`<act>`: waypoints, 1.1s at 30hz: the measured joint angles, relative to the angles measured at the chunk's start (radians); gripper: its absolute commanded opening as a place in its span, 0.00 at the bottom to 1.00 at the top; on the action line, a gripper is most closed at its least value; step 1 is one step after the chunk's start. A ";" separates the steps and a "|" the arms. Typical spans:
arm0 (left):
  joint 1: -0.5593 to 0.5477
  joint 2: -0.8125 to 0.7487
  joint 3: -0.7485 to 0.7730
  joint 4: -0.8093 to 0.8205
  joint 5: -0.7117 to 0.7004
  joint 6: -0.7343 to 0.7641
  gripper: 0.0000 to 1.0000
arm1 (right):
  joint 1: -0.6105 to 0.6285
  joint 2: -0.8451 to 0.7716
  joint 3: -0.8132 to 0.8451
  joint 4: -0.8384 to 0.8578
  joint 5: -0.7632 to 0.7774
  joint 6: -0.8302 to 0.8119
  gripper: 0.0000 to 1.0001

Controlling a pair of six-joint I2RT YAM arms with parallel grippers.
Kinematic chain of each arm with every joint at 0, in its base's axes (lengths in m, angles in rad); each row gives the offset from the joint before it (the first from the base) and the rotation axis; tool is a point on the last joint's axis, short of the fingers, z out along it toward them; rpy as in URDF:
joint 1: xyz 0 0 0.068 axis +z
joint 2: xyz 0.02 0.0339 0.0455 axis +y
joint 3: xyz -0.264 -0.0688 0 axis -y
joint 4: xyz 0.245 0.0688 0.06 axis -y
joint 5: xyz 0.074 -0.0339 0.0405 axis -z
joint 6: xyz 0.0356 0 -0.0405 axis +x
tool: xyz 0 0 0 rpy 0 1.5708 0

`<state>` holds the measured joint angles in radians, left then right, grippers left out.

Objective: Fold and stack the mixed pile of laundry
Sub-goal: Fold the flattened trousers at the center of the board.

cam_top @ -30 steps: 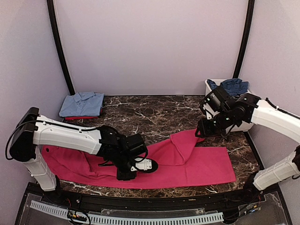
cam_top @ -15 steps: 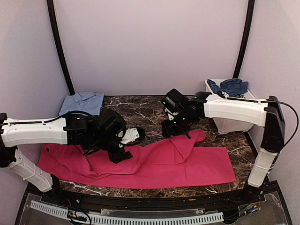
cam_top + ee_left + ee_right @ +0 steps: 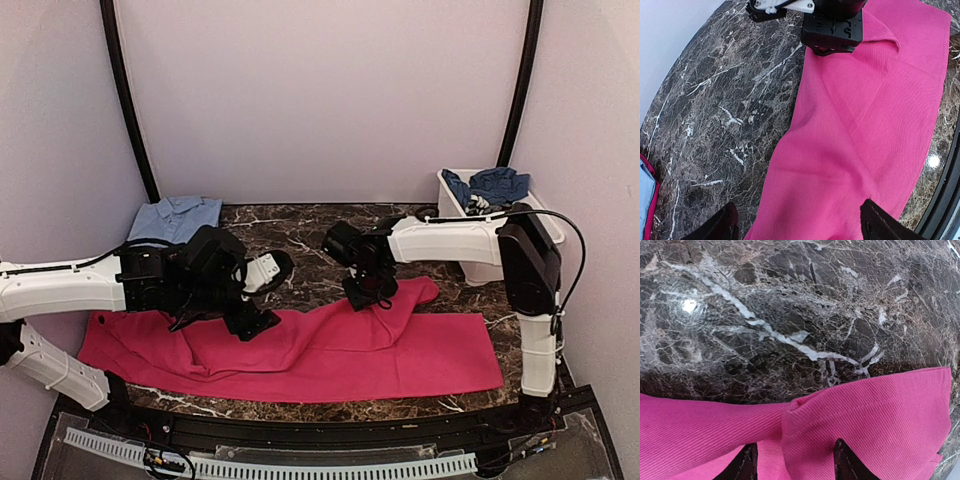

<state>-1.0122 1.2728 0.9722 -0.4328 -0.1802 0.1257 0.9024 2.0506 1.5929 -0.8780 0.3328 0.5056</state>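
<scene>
A large magenta-pink garment (image 3: 330,350) of the mixed laundry pile lies spread along the near side of the marble table, its far edge folded over. My left gripper (image 3: 252,322) hovers over its left part. In the left wrist view this gripper (image 3: 802,227) is open, with pink cloth (image 3: 860,125) lying flat below and nothing held. My right gripper (image 3: 368,298) is down on the cloth's far edge at mid-table. Its fingers stand apart, and this gripper (image 3: 796,462) straddles a folded ridge of the pink cloth (image 3: 865,410). The cloth there does not look pinched.
A folded light blue shirt (image 3: 175,222) lies at the back left on something red. A white tub (image 3: 540,205) at the back right holds a dark navy-blue garment (image 3: 490,185). Bare marble (image 3: 300,235) lies behind the pink cloth.
My left gripper has opened and drawn back to the left over the pink cloth. My right arm has swung left along the cloth's far edge, from the right side to mid-table.
</scene>
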 measured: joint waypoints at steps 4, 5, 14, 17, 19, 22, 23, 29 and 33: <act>0.000 0.002 -0.001 0.023 0.000 -0.004 0.83 | -0.007 0.014 -0.010 -0.010 0.027 0.011 0.09; 0.000 0.004 -0.001 0.027 -0.001 -0.005 0.83 | -0.009 0.012 -0.016 -0.010 0.032 0.016 0.00; -0.005 0.071 -0.007 0.047 0.004 0.020 0.69 | -0.021 -0.250 -0.238 0.002 0.019 0.108 0.00; -0.035 0.117 -0.009 0.055 0.012 0.046 0.67 | -0.018 -0.443 -0.313 -0.014 0.012 0.175 0.00; -0.080 0.142 -0.020 0.071 0.019 0.072 0.67 | -0.014 -0.586 -0.364 -0.037 0.012 0.235 0.00; -0.138 0.165 -0.044 0.085 0.037 0.106 0.66 | -0.011 -0.750 -0.435 -0.092 0.012 0.319 0.00; -0.150 0.171 -0.052 0.085 0.042 0.116 0.66 | -0.010 -0.802 -0.460 -0.122 0.012 0.351 0.00; -0.167 0.240 -0.066 0.085 0.034 0.152 0.65 | -0.008 -0.930 -0.561 -0.224 0.012 0.484 0.00; -0.191 0.320 -0.070 0.075 0.007 0.161 0.59 | -0.007 -0.941 -0.599 -0.256 0.012 0.534 0.00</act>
<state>-1.2030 1.5925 0.9024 -0.3576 -0.1734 0.2863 0.8951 1.1099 0.9939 -1.1343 0.3450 1.0393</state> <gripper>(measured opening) 0.626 0.005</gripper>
